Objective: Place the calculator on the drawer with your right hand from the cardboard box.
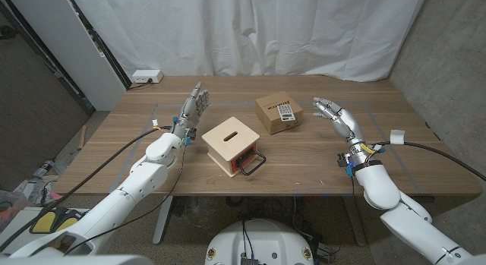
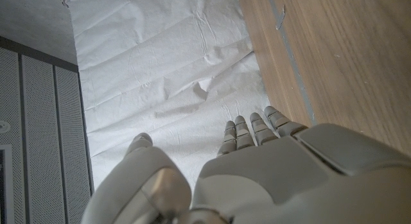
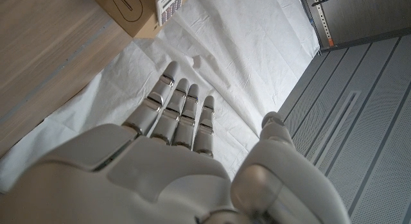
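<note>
Left hand (image 1: 194, 107) — fingers straight and apart, holding nothing, raised over the table (image 1: 137, 143). Drawer (image 1: 232, 144) — just right of those fingers, black handle at front. Box (image 1: 277, 111) — between drawer and right fingertips; calculator (image 1: 285, 112) lies on top. Right hand (image 1: 336, 116) — fingers partly curled, spread, empty, near the box.

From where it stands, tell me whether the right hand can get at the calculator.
Probably yes. The right hand is partly open, beside the cardboard box, and the calculator lies exposed on the box's top with nothing between them.
</note>
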Robot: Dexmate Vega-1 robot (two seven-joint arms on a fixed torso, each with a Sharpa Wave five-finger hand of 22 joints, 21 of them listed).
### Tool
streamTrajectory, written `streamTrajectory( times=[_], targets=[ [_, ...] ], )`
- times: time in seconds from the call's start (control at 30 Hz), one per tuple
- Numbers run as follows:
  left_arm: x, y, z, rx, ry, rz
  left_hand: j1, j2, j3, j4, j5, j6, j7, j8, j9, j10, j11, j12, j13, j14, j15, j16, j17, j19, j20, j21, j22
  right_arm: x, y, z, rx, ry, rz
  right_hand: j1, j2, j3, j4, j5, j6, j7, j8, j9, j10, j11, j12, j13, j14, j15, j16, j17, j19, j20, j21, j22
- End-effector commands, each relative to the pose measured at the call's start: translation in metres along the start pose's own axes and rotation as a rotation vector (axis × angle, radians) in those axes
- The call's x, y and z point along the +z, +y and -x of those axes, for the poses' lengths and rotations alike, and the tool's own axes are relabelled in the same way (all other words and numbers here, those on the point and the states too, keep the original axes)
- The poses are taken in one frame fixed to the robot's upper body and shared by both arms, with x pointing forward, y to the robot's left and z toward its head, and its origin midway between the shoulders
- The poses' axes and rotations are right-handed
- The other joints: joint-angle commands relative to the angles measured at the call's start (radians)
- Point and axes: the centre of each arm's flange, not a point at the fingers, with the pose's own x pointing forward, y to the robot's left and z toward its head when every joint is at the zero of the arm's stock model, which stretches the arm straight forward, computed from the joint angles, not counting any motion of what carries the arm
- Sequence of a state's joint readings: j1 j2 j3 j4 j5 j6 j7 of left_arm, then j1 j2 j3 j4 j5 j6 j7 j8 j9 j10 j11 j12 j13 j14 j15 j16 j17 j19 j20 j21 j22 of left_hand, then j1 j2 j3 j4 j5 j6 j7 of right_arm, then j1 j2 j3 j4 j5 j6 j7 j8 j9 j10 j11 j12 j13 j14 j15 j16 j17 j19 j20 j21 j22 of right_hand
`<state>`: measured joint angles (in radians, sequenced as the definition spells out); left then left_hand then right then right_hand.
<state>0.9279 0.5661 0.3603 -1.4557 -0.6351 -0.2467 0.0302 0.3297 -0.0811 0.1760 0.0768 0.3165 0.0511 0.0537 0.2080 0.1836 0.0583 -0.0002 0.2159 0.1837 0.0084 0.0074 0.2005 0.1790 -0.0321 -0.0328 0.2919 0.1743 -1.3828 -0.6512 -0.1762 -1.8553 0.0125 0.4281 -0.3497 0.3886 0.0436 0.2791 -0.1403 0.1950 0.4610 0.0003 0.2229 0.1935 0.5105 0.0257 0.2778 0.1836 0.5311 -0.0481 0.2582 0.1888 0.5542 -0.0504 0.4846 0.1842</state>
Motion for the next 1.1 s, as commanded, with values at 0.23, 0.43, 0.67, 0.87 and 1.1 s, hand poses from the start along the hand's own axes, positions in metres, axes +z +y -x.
streamTrajectory(
  times=[0.23, 0.43, 0.67, 0.87, 1.1],
  targets=[
    [-0.0025, 0.0043, 0.0013, 0.008, 0.0, 0.005, 0.005, 0.004, -0.007, -0.002, 0.0, 0.003, 0.002, 0.001, 0.004, 0.009, -0.004, -0.003, 0.006, 0.013, 0.0, -0.003, 0.005, 0.006, -0.014, -0.006, 0.003, -0.0001, -0.0014, -0.0069, 0.029, 0.069, -0.011, -0.003, 0.007, -0.004, 0.014, -0.009, 0.023, 0.013, -0.002, 0.003, 0.077, -0.004, 0.015, 0.003, 0.135, -0.058, 0.035, 0.009, 0.117, -0.104, 0.036, 0.009],
    [-0.0029, 0.0067, 0.0012, 0.009, 0.001, 0.006, 0.005, 0.004, -0.008, -0.002, 0.0, 0.005, 0.003, 0.001, 0.005, 0.009, -0.004, -0.003, 0.006, 0.013, 0.001, -0.004, 0.005, 0.006, -0.014, -0.008, 0.003, -0.0003, 0.0007, -0.0095, 0.036, 0.096, -0.017, -0.007, 0.011, -0.006, 0.019, -0.014, 0.055, 0.031, -0.001, 0.003, 0.166, -0.009, 0.034, 0.005, 0.257, -0.09, 0.063, 0.013, 0.221, -0.134, 0.071, 0.012],
    [-0.0027, 0.0095, -0.0004, 0.008, 0.0, 0.005, 0.006, 0.005, -0.009, -0.001, 0.0, 0.005, 0.002, 0.0, 0.005, 0.009, -0.005, -0.004, 0.006, 0.014, 0.001, -0.004, 0.005, 0.007, -0.014, -0.01, 0.003, -0.0019, 0.0008, -0.0104, 0.027, 0.134, -0.039, -0.009, 0.014, -0.008, 0.021, -0.017, 0.095, 0.042, 0.003, 0.002, 0.243, -0.018, 0.052, 0.007, 0.373, -0.12, 0.09, 0.026, 0.33, -0.163, 0.11, 0.013],
    [-0.0015, 0.0103, -0.0027, 0.004, 0.0, 0.003, 0.007, 0.006, -0.011, -0.001, 0.0, 0.007, 0.002, 0.0, 0.005, 0.009, -0.006, -0.005, 0.006, 0.015, 0.001, -0.004, 0.005, 0.008, -0.013, -0.012, 0.003, -0.0016, -0.0006, -0.0118, 0.024, 0.166, -0.043, -0.004, 0.015, -0.006, 0.018, -0.019, 0.138, 0.042, 0.007, 0.002, 0.328, -0.017, 0.072, 0.008, 0.483, -0.136, 0.113, 0.036, 0.431, -0.166, 0.148, 0.013],
    [0.0006, 0.011, -0.0049, 0.002, -0.001, 0.0, 0.007, 0.006, -0.012, -0.001, -0.001, 0.01, 0.001, 0.0, 0.005, 0.012, -0.003, -0.004, 0.006, 0.015, 0.002, -0.005, 0.005, 0.009, -0.013, -0.015, 0.003, -0.0013, -0.003, -0.0126, 0.031, 0.22, -0.049, 0.001, 0.008, -0.005, 0.014, -0.02, 0.183, 0.044, 0.011, 0.003, 0.378, -0.012, 0.079, 0.008, 0.573, -0.153, 0.112, 0.02, 0.538, -0.167, 0.181, 0.005]
  ],
)
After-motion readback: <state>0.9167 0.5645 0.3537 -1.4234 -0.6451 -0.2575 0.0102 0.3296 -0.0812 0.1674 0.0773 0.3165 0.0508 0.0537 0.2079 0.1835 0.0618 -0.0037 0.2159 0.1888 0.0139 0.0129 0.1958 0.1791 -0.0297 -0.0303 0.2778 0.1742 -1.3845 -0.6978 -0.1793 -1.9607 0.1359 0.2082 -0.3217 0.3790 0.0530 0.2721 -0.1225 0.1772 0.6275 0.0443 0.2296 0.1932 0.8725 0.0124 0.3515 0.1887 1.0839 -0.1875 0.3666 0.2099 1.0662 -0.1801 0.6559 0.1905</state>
